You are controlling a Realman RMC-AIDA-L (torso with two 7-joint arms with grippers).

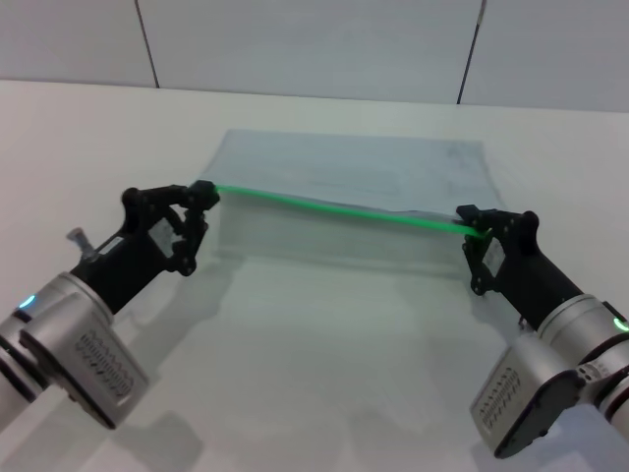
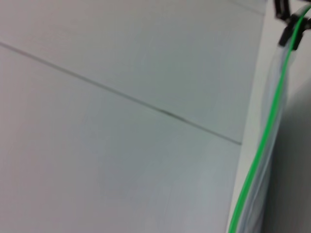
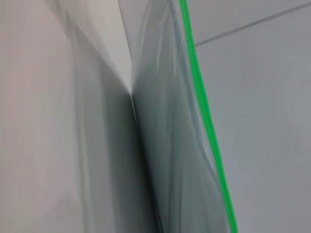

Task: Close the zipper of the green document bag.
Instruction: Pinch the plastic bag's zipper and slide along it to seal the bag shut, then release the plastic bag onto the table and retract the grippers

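The green document bag (image 1: pixel 344 182) is a translucent pale blue-grey pouch, its near long edge lifted off the white table. Along that raised edge runs the zipper (image 1: pixel 344 209), a thin bright green strip stretched taut between both grippers. My left gripper (image 1: pixel 201 194) is shut on the bag's left corner at the strip's end. At the strip's other end, my right gripper (image 1: pixel 476 228) is shut on the zipper. The strip also shows in the left wrist view, zipper (image 2: pixel 265 141), and in the right wrist view, zipper (image 3: pixel 206 116) beside the bag's wall (image 3: pixel 170 145). No slider tab is visible.
The white table (image 1: pixel 324 364) spreads in front of the bag. A pale panelled wall (image 1: pixel 295 44) rises behind the table's far edge. Both arms reach in from the lower corners.
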